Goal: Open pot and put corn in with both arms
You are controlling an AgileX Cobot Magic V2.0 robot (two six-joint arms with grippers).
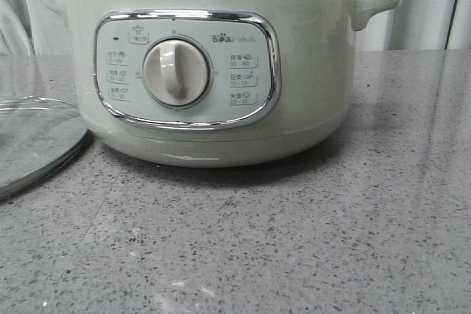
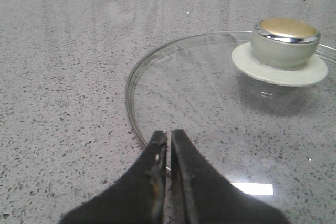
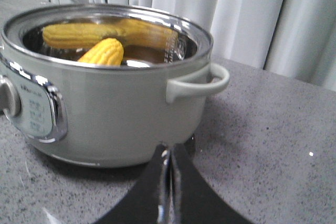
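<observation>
Grey speckled bench (image 1: 294, 240) is carrying the pot (image 1: 199, 71), uncovered; its lid (image 2: 220, 108) is lying at its nine o'clock. We are seeing corn (image 3: 102, 52) resting inside, so we judge nothing remaining. Both fingers (image 2: 169, 145) (image 3: 167, 156) are sitting clenched, empty.

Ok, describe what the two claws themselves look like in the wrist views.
Only the fingers show. The left claw has two black, matte, tapering fingers with scuffed, worn inner edges showing brownish marks. The right claw looks the same: black wedge-shaped fingers with pale wear along the seam. No cables, labels or arm links are in view.
</observation>
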